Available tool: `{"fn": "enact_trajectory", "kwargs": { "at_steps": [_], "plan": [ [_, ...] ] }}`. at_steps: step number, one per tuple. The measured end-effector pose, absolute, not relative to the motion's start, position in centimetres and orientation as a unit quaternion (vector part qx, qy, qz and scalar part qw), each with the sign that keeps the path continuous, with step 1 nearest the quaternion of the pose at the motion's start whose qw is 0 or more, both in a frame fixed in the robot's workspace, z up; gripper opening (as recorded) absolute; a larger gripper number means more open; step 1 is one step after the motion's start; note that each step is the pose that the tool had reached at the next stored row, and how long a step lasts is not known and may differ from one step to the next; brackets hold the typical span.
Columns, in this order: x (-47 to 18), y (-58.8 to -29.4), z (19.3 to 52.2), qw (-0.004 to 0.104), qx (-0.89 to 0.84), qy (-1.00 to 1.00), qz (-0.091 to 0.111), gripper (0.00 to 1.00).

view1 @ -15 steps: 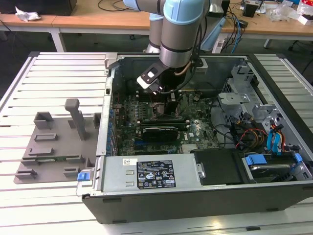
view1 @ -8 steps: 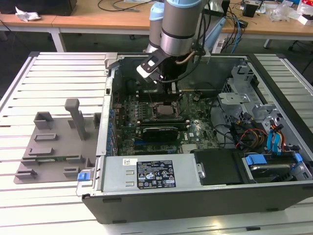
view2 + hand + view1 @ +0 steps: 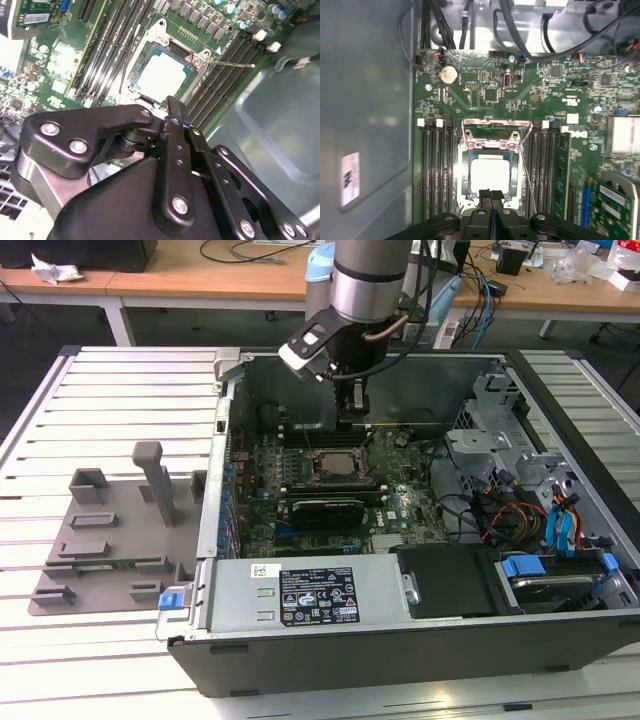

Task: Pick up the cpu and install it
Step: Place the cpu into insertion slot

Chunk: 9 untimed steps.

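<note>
Cpu (image 3: pixel 490 174) lies seated in socket (image 3: pixel 466 172) in first wrist view, end effector (image 3: pixel 490 193) closed.

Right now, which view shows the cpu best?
The first wrist view: the cpu faces the camera squarely, with the claw at one edge. The second wrist view shows it at a slant; the exterior view shows it small, far off.
</note>
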<state>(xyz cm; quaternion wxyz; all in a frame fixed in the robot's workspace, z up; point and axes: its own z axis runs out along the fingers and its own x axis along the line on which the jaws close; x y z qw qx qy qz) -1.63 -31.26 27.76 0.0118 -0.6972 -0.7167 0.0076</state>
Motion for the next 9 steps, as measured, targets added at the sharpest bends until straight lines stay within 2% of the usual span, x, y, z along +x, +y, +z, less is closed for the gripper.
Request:
{"fn": "enact_trajectory", "kwargs": {
  "at_steps": [9],
  "plan": [
    [-1.6,-31.3,29.2,0.012,-0.697,-0.717,0.008,0.11]
  ]
}}
